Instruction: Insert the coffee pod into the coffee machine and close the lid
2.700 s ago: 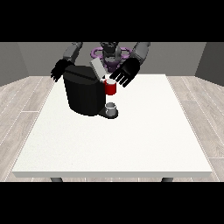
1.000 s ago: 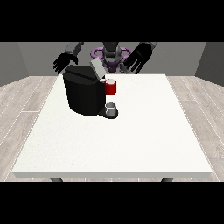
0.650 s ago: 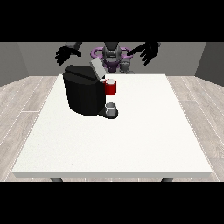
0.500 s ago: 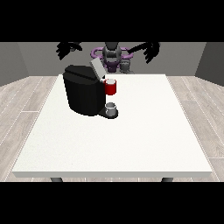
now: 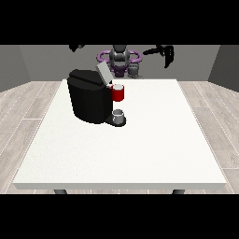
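We see the coffee machine point(image 5: 92, 99), lid point(image 5: 102, 73) raised, far below both hands; the hand at the view's right point(image 5: 167, 54) has fingers hanging straight; the other hand point(image 5: 76, 47) we cannot tell.

Black coffee machine point(image 5: 91, 101) on white table point(image 5: 140, 149), lid point(image 5: 103, 73) raised, hands high

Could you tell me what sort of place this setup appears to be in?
Probably a plain indoor test room rather than a kitchen: a large white table bearing only a black coffee machine, pale plank flooring and bare grey walls.
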Robot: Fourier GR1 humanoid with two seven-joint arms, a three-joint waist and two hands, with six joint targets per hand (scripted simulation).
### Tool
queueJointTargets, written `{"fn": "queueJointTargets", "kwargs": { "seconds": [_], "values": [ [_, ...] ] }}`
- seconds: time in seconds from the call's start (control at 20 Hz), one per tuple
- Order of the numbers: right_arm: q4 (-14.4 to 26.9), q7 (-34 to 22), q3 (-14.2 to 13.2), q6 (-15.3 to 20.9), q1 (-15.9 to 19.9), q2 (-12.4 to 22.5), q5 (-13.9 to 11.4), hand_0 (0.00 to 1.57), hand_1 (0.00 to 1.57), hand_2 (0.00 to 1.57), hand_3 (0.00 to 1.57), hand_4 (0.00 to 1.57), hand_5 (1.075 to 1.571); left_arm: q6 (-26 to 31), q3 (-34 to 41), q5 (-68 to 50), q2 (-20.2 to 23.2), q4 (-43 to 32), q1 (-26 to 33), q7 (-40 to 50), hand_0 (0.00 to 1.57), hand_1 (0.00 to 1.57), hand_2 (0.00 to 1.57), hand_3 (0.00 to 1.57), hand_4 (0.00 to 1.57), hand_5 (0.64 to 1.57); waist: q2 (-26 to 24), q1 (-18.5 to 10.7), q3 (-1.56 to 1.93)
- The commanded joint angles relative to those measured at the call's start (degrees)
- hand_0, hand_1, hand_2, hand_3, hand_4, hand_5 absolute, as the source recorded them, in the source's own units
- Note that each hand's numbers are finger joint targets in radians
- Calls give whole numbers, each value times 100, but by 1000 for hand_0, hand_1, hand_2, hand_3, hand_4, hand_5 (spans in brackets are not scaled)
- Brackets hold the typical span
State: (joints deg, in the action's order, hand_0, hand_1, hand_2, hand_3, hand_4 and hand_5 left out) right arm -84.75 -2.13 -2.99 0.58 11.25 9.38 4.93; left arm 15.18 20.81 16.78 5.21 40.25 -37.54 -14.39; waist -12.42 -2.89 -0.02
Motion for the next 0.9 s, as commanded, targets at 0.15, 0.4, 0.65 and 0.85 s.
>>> {"fn": "queueJointTargets", "kwargs": {
  "seconds": [0.15, 0.4, 0.65, 0.85],
  "values": [
    [223, -195, -84, -116, 534, 287, -153, 0, 0, 0, 0, 239, 1571, 563, 37, -610, -111, 584, 347, 221, 0, 0, 0, 0, 57, 1571, 124, -605, 2],
    [331, 123, 340, -122, 405, -40, -481, 0, 0, 0, 0, 0, 1571, 277, -232, -812, -345, 1213, 909, 374, 0, 0, 0, 0, 0, 1571, 229, -551, 3],
    [790, 22, -113, -419, 926, 108, -75, 0, 0, 0, 0, 0, 1571, 265, -467, -1079, -403, 2090, 1190, 638, 0, 0, 0, 0, 112, 1571, 546, -599, 3],
    [1500, 564, -403, -306, 975, 92, -80, 0, 0, 0, 0, 0, 1571, 18, -988, -1463, -514, 2551, 1514, 933, 0, 0, 0, 0, 0, 1571, 713, -840, 5]
  ]
}}
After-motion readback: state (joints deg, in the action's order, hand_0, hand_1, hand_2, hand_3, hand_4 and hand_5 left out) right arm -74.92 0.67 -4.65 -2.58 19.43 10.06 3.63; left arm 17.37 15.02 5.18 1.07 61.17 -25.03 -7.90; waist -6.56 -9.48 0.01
